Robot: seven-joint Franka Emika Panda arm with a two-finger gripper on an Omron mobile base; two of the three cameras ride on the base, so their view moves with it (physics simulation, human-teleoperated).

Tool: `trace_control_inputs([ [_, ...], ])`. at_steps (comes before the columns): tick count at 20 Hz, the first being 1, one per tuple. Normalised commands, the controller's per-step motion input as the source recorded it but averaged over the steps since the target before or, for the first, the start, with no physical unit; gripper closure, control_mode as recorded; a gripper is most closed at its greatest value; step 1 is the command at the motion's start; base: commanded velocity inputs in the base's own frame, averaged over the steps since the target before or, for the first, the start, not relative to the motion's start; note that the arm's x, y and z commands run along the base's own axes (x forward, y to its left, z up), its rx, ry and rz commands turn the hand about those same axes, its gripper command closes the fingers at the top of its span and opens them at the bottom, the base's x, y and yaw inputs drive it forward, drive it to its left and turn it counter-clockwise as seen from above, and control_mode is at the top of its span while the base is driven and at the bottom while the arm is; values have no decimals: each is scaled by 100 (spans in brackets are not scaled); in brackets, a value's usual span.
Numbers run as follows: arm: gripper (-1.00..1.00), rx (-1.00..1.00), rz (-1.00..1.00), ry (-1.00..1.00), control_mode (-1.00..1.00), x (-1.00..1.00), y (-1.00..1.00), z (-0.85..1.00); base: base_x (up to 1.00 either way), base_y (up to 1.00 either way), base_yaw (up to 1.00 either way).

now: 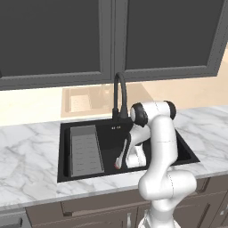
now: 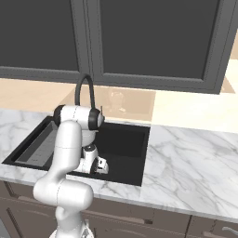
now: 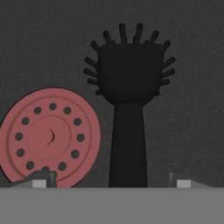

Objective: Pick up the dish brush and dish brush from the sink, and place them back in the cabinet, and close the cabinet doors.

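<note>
Jaws spread wide, the gripper (image 3: 111,183) hangs low in the black sink (image 1: 187,149), the black dish brush (image 3: 127,118) lying between its tips on the matte basin floor. Just beside one tip sits the red perforated drain disc (image 3: 50,136). Grasping looks next: pinch the smooth flared handle below the round, spiky bristle head.
</note>
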Motion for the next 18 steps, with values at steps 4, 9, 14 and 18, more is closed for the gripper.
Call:
trace_control_inputs([
  [4,100,0,0,0,-100,0,0,0,0,0,0],
  [9,100,0,0,0,-100,0,0,0,0,0,0],
  [14,100,0,0,0,-100,0,0,0,0,0,0],
  [18,100,0,0,0,-100,1,0,0,0,0,0],
])
